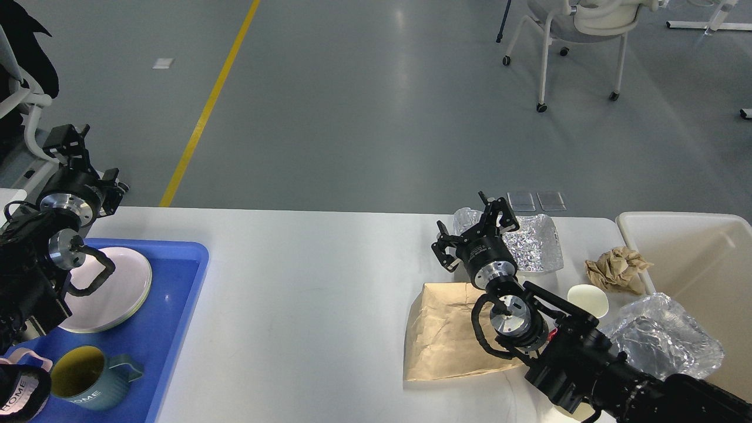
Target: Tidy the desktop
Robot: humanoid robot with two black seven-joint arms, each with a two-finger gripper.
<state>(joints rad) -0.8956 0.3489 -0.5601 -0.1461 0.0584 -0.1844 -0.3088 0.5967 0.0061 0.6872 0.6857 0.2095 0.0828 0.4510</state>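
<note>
The white desktop (305, 282) fills the lower part of the head view. My right gripper (470, 227) is open and empty, hovering at the near left edge of a crumpled foil tray (537, 244), above the far edge of a flat brown paper bag (443, 338). A crumpled brown paper ball (617, 267), a white paper cup (587, 299) and a clear crinkled plastic container (664, 343) lie to the right of the arm. My left gripper (89, 161) is open and empty, raised at the desktop's far left corner.
A blue tray (176, 305) at the near left holds a pink plate (126, 282), a teal mug (88, 376) and a pink mug (17, 393). A cream bin (699, 258) stands off the right edge. A wheeled chair (581, 35) stands on the floor beyond.
</note>
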